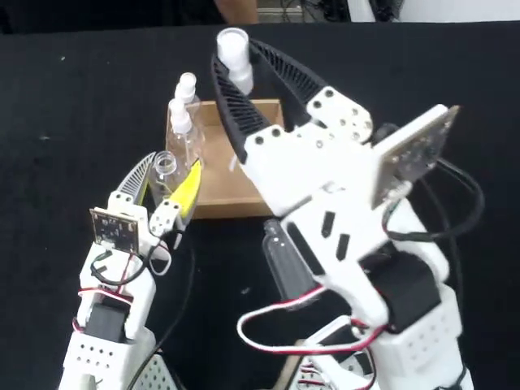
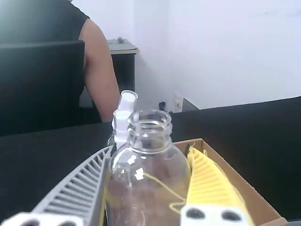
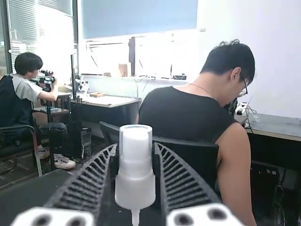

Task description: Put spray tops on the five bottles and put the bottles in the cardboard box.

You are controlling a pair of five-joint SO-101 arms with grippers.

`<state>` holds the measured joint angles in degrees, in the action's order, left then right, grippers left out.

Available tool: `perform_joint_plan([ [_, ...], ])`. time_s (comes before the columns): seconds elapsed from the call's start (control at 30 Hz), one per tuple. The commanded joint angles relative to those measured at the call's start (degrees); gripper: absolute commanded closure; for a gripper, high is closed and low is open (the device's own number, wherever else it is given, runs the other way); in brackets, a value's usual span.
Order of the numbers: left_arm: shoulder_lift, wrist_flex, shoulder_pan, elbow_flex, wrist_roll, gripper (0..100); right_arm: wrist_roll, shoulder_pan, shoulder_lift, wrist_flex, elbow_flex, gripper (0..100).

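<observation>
Clear round bottle (image 2: 146,174) pinched by left claw (image 1: 174,165); white spray top (image 1: 235,55) by right claw (image 3: 135,148).

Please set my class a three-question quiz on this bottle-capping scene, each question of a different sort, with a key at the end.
1. True or false: the bottle in the left gripper is already capped.
2. What does the right gripper hold?
3. How many capped bottles stand in the cardboard box? A) none B) two C) five

Key: 1 false, its neck is open. 2 a spray top. 3 B.
</observation>
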<state>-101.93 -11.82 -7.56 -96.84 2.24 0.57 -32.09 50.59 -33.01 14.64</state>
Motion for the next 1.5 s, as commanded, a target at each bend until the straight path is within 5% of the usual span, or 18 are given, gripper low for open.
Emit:
perform_joint_plan([
  [0.0,0.0,0.2,-0.7,-0.7,0.2,97,-0.4,-4.0,1.3,4.8,1.3,98.7],
  [0.13,0.0,0.3,-0.7,-0.7,0.2,97,-0.4,-9.4,1.3,9.0,4.6,98.6],
  [0.5,0.0,2.7,-0.6,-0.7,0.2,97,-0.4,-9.7,0.9,27.9,14.7,98.6],
  [1.47,0.1,2.7,-0.6,-0.7,0.2,97,0.0,-9.7,-8.2,29.3,13.9,98.6],
])
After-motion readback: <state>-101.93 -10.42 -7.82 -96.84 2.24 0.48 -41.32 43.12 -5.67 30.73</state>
